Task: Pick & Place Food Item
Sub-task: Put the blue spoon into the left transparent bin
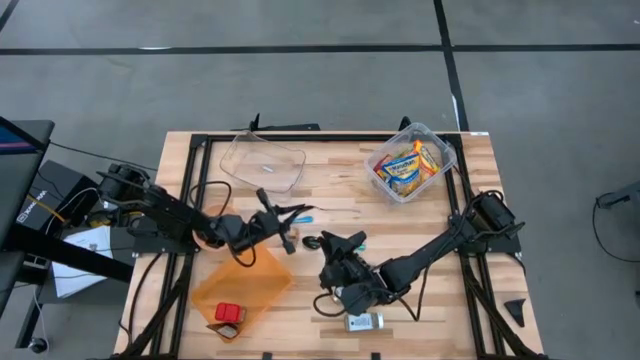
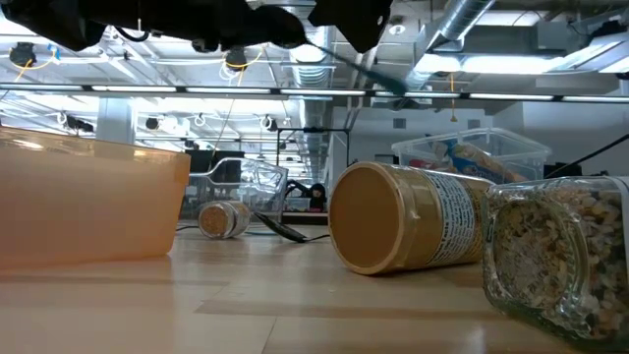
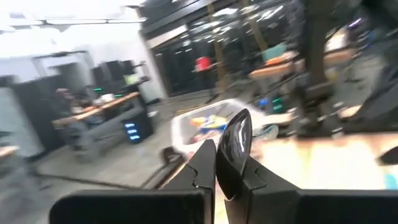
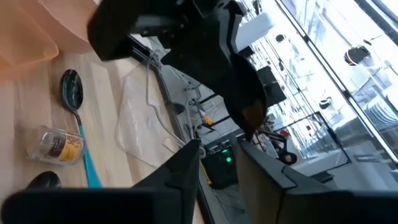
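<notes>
My left gripper (image 1: 283, 222) hangs over the middle of the table, shut on a glossy black spoon (image 3: 235, 140). My right gripper (image 1: 330, 245) faces it from close by on the right. Its fingers (image 4: 189, 158) stand apart with nothing between them. The food items lie on the wood near the front: a peanut butter jar (image 2: 413, 231) on its side, a grain-filled jar (image 2: 560, 251) and a small jar (image 2: 224, 218). An orange tub (image 1: 243, 290) at the front left holds a red item (image 1: 229, 313). My left gripper pinches the black spoon at its bowl end (image 3: 231, 168) between its two fingers. The fingers lie about level and point toward the table's right side. The bowl stands up past the fingertips, and the spoon is lifted clear of the table.
An empty clear tray (image 1: 263, 160) sits at the far left, and a clear bin of snack packs (image 1: 410, 162) at the far right. A blue-handled spoon (image 4: 71, 93) lies on the wood between the arms. Cables run along the table's left side.
</notes>
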### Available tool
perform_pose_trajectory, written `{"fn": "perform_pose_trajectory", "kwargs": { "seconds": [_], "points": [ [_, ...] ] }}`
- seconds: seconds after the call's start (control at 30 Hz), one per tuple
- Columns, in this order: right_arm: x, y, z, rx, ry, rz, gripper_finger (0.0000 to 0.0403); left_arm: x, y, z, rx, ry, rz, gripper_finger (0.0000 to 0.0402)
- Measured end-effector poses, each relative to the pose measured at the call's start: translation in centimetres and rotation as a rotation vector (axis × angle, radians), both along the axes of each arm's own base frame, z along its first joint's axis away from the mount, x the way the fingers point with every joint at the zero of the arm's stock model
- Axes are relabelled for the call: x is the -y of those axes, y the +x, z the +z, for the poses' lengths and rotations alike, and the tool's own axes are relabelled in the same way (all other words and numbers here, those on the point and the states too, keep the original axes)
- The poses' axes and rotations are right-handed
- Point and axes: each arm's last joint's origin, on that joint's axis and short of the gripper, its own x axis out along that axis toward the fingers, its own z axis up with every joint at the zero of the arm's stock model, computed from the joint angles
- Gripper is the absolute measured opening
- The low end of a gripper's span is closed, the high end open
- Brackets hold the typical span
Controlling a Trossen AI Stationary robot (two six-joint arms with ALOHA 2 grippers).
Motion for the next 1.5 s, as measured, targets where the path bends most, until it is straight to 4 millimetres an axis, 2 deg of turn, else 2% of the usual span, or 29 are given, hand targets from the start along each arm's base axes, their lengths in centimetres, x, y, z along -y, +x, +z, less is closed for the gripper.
{"fn": "perform_pose_trajectory", "kwargs": {
  "seconds": [0.2, 0.4, 0.6, 0.83, 1.03, 1.2, 1.33, 1.43, 1.5],
  "points": [
    [-0.5, -0.3, 0.0, -0.005, -0.009, 0.005, 0.0126, 0.2, -0.7, 0.3, -0.117, 0.143, 0.222, 0.0001],
    [-0.6, -0.5, 0.0, -0.01, -0.036, -0.026, 0.0129, 0.1, -1.6, 1.0, -0.288, 0.25, 0.456, 0.0002],
    [-0.9, -0.9, 0.6, 0.005, -0.03, -0.021, 0.0128, -0.4, -3.0, 2.1, -0.367, 0.253, 0.532, 0.0002],
    [-1.1, -1.2, 1.1, 0.015, -0.024, -0.013, 0.0127, -2.1, -4.8, 2.9, -0.354, 0.226, 0.582, 0.0003],
    [-0.8, -1.5, 1.9, 0.013, -0.027, -0.014, 0.0127, -5.6, -5.0, 3.7, -0.32, 0.255, 0.601, 0.0004],
    [-0.7, -1.8, 2.7, 0.011, -0.028, -0.011, 0.0127, -8.6, -4.4, 4.5, -0.475, 0.34, 0.653, 0.0004],
    [-0.6, -1.9, 3.1, 0.02, -0.022, -0.011, 0.0126, -10.0, -3.3, 5.3, -0.59, 0.355, 0.531, 0.0003],
    [-0.5, -2.1, 3.3, 0.017, -0.024, -0.011, 0.0125, -10.7, -2.6, 6.9, -0.597, 0.295, 0.377, 0.0003],
    [-0.5, -2.1, 3.4, 0.016, -0.025, -0.011, 0.0123, -11.1, -2.5, 8.6, -0.612, 0.281, 0.339, 0.0002]
  ]
}}
